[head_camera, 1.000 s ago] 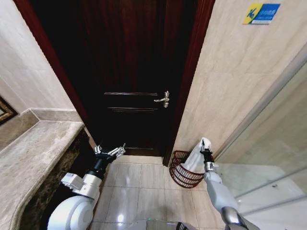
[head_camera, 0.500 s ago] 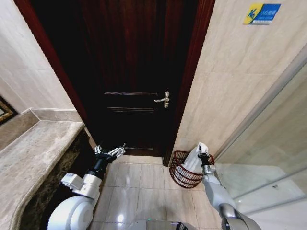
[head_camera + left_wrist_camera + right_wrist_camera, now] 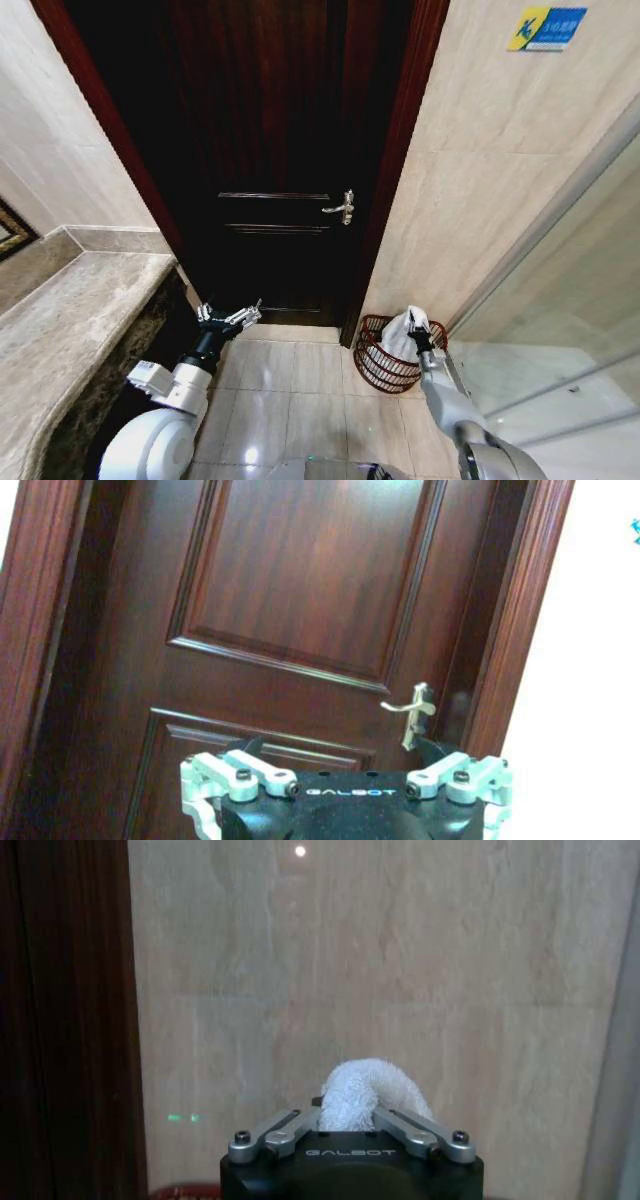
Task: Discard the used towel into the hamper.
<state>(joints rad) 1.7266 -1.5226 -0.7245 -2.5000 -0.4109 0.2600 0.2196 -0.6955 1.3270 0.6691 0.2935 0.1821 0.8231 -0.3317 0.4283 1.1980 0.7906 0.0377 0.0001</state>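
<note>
Right claw (image 3: 415, 337) is sitting at about 4 o'clock in the head view, low over the hamper (image 3: 380, 362), and it is clamping the white towel (image 3: 402, 335). In the right wrist view the two fingers (image 3: 290, 1129) are pinching together on the towel (image 3: 365, 1095), whose rounded fold is sticking up past the fingertips; a tan tiled wall (image 3: 400, 975) is facing the camera and the hamper's red rim (image 3: 185, 1191) is just peeking in at the frame edge. The towel's bulk is bunching inside the hamper mouth, resting against the far rim, with the right claw touching its top. The hamper is standing on the tiled floor (image 3: 300, 390) in the corner, just beside the dark door frame (image 3: 400, 150) and near the glass panel (image 3: 560, 330) at 3 o'clock. Left claw (image 3: 229, 318) is idling at about 7 o'clock in the head view, well apart from the hamper, fingers spread wide and holding nothing; it is pointing at the dark wooden door (image 3: 270, 150). The left wrist view is showing both open fingers (image 3: 235, 776) of the left claw (image 3: 345, 769) with the door handle (image 3: 412, 716) beyond them. A stone bench (image 3: 70, 320) is running along at 8 o'clock, next to the left arm.
</note>
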